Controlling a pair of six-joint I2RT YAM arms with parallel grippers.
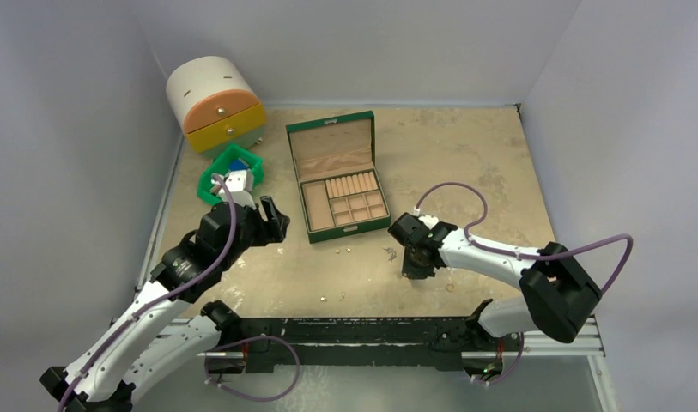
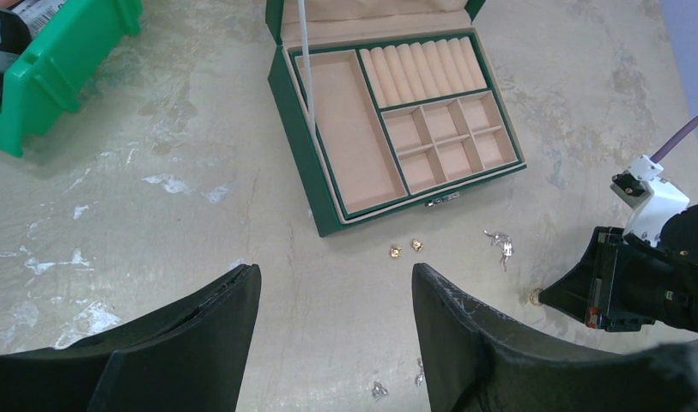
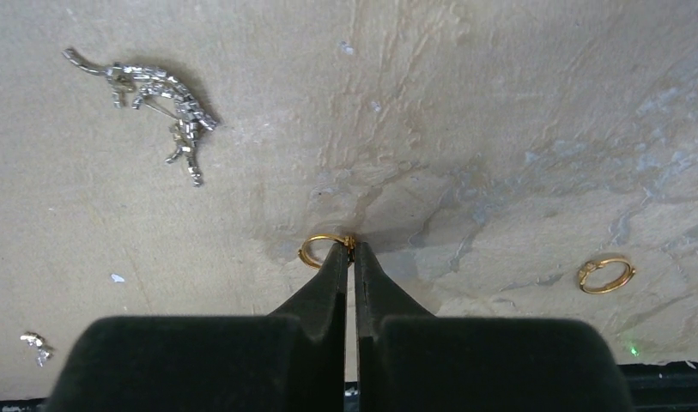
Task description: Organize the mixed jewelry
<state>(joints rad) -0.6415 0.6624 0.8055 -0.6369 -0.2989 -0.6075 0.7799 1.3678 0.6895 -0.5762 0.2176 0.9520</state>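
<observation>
Your right claw (image 3: pixel 352 247) pinches a gold ring (image 3: pixel 321 239) on open tabletop (image 1: pixel 465 172), near edge close behind. Left claw (image 2: pixel 335 276) hangs spread. To its right a second ring (image 3: pixel 606 275); silver charm (image 3: pixel 148 94) far-left; jewelry box (image 1: pixel 349 230) beyond, studs (image 2: pixel 405 249) before it.

Overview, close wrist views; table (image 1: pixel 465 154) shared

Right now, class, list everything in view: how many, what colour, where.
Jewellery box: one, green, beige lining, open, mid-table.
Bin: one, green, left of box.
Drawer unit: one, white, orange and yellow drawers, back-left corner.
Gold studs: two, before the box.
Silver brooch: one, right of studs.
Small silver bits: two, near front edge.
Gold rings: two; held ring at right fingertips, loose ring beside.
Table: one, tan.
Left gripper: black, open, empty, near the bin.
Right gripper: black, shut on held ring.
</observation>
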